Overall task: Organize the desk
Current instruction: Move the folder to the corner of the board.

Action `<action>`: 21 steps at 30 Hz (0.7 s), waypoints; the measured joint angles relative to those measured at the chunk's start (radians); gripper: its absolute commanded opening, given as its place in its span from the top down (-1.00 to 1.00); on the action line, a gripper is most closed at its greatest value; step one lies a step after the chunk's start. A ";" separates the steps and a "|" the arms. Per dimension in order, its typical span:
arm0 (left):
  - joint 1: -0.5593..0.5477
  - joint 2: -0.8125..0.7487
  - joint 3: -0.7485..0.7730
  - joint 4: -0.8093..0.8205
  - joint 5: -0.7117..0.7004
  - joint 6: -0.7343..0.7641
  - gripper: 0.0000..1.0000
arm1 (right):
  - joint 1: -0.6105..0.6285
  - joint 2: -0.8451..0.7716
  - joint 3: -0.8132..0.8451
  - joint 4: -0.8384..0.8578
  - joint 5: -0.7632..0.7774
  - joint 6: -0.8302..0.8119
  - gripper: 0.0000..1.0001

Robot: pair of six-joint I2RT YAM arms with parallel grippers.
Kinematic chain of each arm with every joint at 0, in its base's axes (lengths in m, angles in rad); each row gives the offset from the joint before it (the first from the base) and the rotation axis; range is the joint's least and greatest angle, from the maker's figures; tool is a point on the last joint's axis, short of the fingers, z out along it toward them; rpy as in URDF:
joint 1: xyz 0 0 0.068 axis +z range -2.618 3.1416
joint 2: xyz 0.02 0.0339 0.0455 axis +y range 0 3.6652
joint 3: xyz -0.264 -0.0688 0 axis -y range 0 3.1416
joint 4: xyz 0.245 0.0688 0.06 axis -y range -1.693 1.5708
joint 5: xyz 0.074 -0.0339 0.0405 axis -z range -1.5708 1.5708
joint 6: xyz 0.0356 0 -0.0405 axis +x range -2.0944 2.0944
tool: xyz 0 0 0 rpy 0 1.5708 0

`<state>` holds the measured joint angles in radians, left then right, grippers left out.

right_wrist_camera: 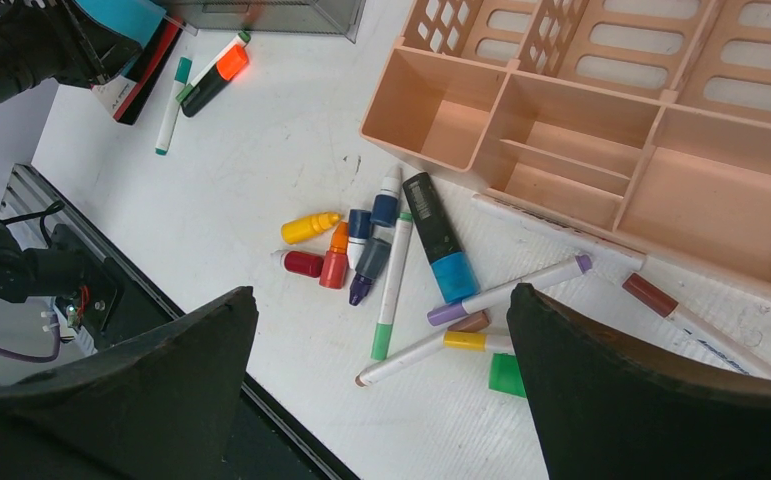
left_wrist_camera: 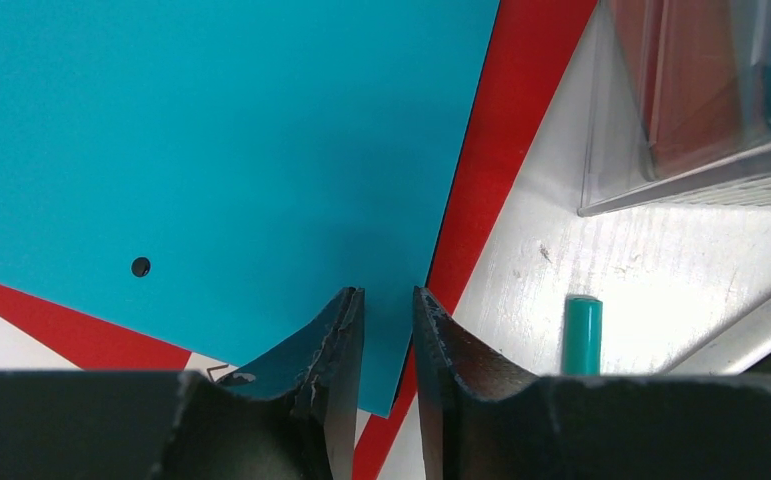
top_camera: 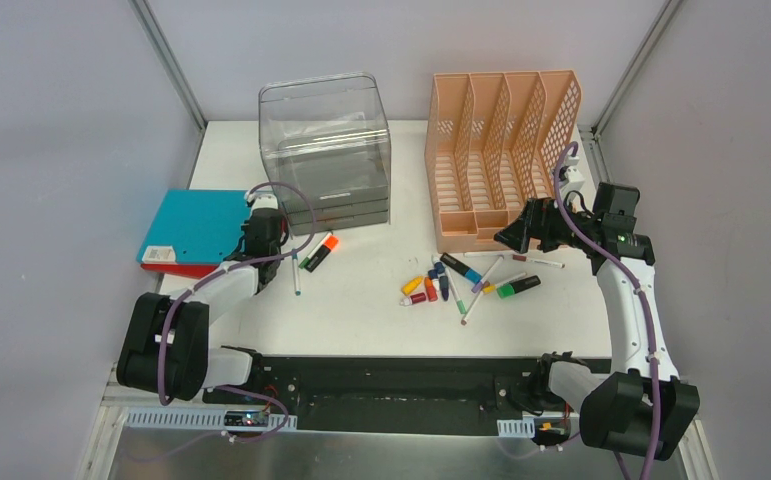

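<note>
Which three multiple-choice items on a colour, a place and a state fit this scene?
1. Colour of the rack? A green B peach C black
2. The teal folder lies: A in the rack B on the red folder C under the rack
3. The right gripper is: A shut on the rack B shut on the teal folder C wide open
Answers: 1 B, peach walls; 2 B, red shows under it at the left of the desk; 3 C, jaws far apart, nothing between.
</note>
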<state>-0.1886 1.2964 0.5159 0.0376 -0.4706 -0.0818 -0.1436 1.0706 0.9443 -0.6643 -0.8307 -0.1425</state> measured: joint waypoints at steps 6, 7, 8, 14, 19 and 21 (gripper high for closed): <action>0.000 -0.001 0.005 -0.006 0.010 0.021 0.37 | 0.000 0.000 0.000 0.000 0.000 -0.005 -1.00; 0.000 -0.004 0.005 -0.010 0.011 0.023 0.30 | 0.000 0.000 0.000 0.000 0.000 -0.006 -0.99; 0.000 -0.008 0.005 -0.014 0.011 0.024 0.20 | 0.000 0.000 0.000 0.000 0.000 -0.006 -1.00; -0.009 -0.013 0.007 -0.032 0.000 0.027 0.24 | 0.000 0.000 0.000 0.000 0.000 -0.007 -1.00; -0.021 -0.006 0.011 -0.039 -0.022 0.029 0.39 | 0.000 0.000 0.000 0.000 0.001 -0.008 -1.00; -0.022 -0.005 0.012 -0.038 -0.028 0.030 0.42 | 0.000 0.000 0.000 0.000 0.001 -0.008 -0.99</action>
<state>-0.2104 1.2915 0.5282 -0.0006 -0.4988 -0.0521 -0.1432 1.0706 0.9443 -0.6643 -0.8299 -0.1505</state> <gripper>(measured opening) 0.318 0.996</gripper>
